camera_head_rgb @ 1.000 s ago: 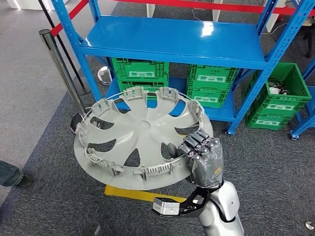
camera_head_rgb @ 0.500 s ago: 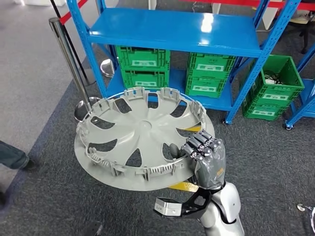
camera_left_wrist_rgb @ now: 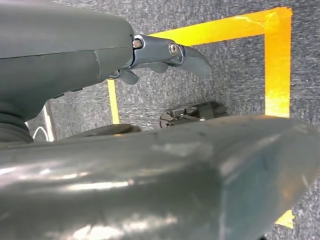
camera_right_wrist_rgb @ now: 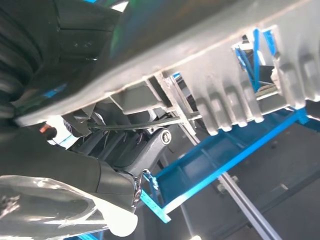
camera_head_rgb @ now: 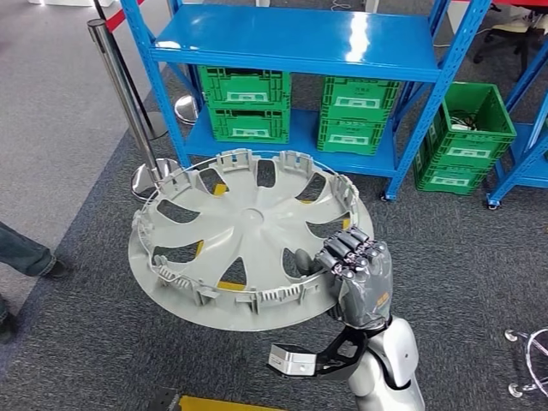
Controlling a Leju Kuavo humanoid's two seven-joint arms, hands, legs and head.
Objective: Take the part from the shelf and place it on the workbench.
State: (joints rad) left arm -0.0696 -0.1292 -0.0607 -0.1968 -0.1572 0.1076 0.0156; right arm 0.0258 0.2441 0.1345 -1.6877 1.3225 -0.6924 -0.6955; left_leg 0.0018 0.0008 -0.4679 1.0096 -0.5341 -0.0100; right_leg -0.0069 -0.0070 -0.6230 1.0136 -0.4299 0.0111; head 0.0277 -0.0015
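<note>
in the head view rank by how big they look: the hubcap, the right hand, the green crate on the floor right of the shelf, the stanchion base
1. Grey wheel cover, though it is nearest the camera
2. Green crate
3. Right hand, looks close to the crate, so unsure
4. Stanchion base

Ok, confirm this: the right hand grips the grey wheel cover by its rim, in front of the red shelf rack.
Wrong on the colour: the head view shows the shelf rack is blue. The right hand does grip the grey wheel cover by its rim.
</note>
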